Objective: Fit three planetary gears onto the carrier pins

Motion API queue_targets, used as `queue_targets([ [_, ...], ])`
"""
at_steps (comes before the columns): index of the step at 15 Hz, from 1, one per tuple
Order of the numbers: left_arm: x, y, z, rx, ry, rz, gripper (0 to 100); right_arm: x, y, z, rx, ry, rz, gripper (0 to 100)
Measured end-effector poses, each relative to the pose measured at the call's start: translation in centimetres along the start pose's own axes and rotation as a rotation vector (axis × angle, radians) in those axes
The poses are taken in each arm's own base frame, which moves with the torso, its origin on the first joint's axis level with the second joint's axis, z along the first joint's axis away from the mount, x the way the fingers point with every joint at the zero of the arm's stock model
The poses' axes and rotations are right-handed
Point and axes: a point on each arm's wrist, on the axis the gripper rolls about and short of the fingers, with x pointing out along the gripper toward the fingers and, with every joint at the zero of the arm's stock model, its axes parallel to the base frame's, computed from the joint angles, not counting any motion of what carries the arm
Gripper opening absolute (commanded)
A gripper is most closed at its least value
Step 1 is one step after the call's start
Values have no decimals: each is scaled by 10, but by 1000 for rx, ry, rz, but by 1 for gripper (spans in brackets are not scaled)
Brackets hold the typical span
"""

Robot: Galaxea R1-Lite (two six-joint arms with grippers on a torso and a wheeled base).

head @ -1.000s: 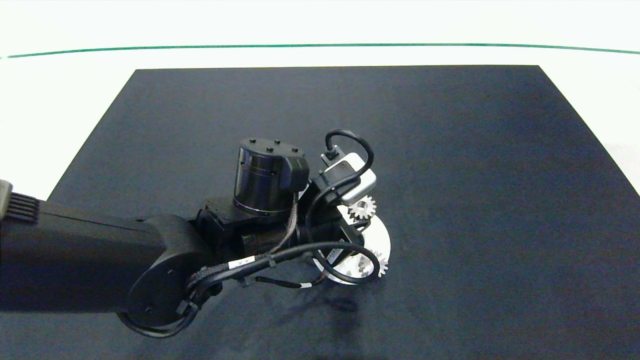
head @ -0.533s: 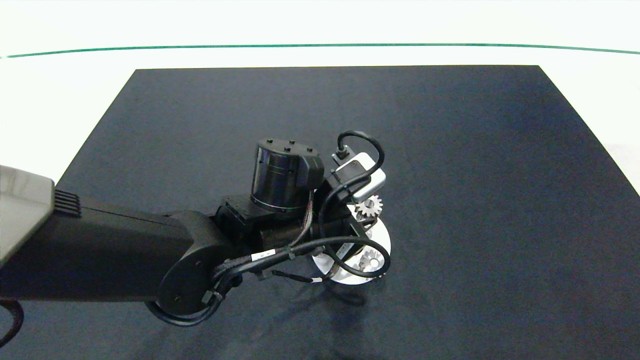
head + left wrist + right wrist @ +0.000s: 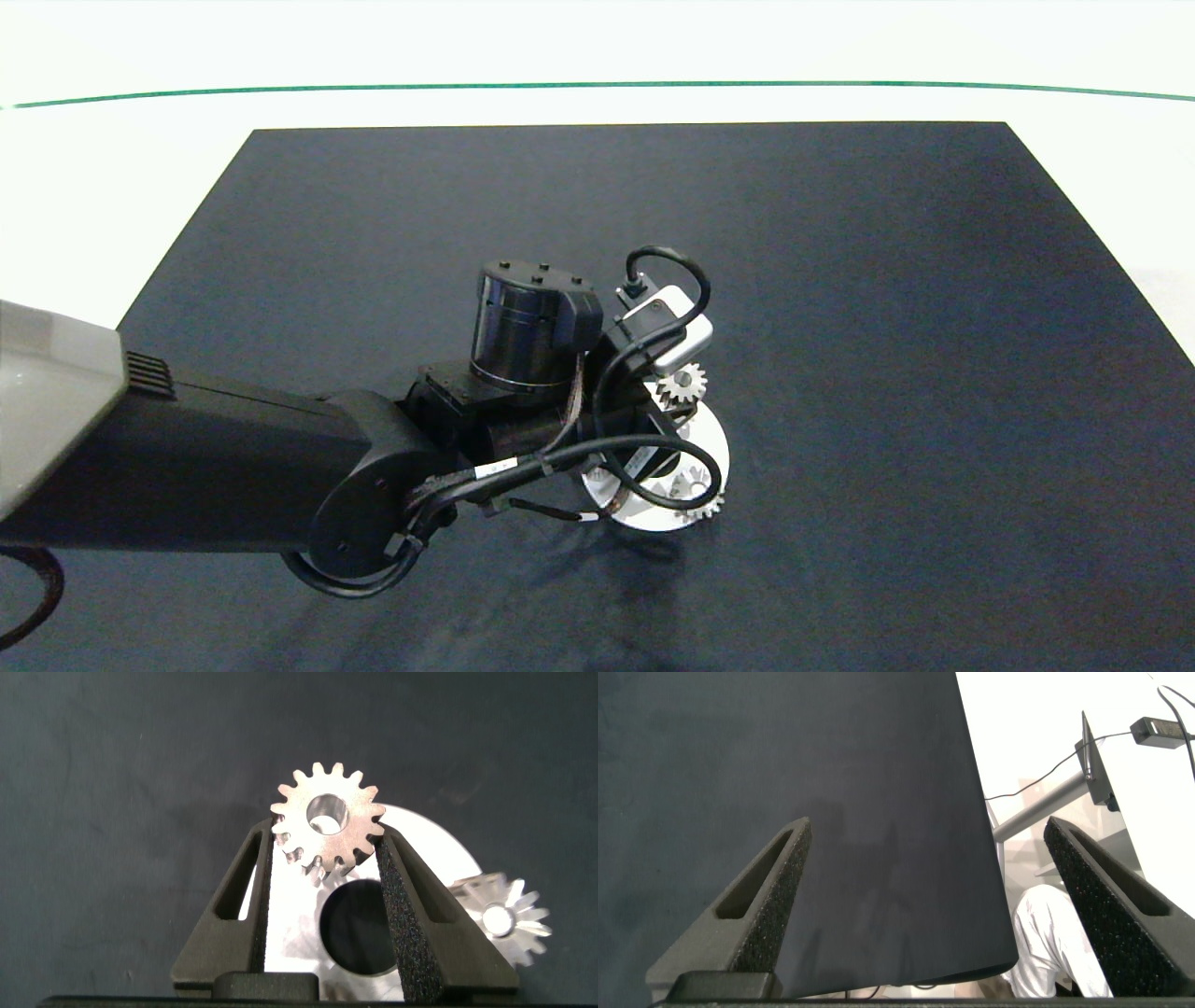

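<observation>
Left claw (image 3: 327, 863) pinches one small silvery toothed metal gear (image 3: 328, 819) above the flat white round disc (image 3: 439, 854); right claw (image 3: 938, 905) hangs spread.

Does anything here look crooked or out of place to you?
One thing: in the left wrist view, a gear at the rim of the white disc looks tilted rather than flat. The left gripper holds another gear above the disc. Nothing looks spilled or damaged.
</observation>
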Motion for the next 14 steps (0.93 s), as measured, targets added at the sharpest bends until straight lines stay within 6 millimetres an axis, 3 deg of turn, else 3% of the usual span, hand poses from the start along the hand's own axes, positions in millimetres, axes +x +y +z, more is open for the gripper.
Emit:
queue_targets([
  [14,4,2,-6,-7,16,1,0,0,0,0,1,-2,0,100],
])
